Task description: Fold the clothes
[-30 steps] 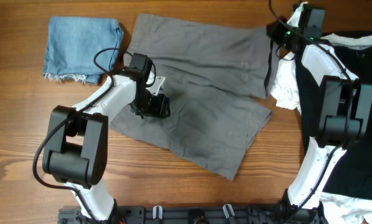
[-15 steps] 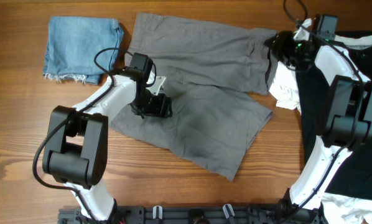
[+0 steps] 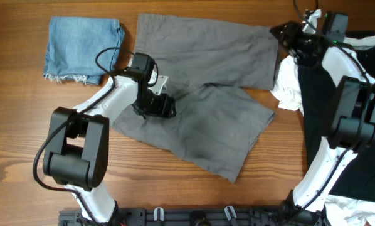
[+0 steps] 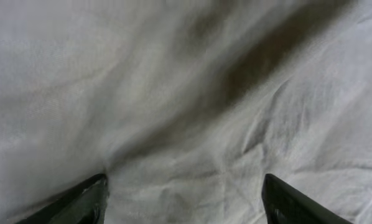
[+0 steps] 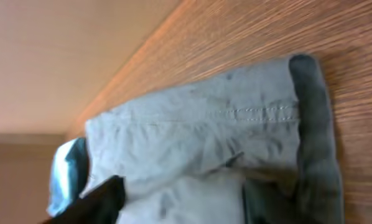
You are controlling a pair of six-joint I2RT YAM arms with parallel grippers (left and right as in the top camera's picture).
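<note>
Left jaws apart on grey shorts [image 3: 206,47], right jaws opening at hem [image 5: 260,113].

We find no word, label, brand, number or sign that can be read in any of the three views; the grey shorts [image 3: 200,50] show us only plain cloth and a line of stitching along a hem (the right wrist view is somewhat blurred, so small print there would escape us); the denim piece [image 3: 81,47] likewise bears no tag or lettering that we can make out.
</note>
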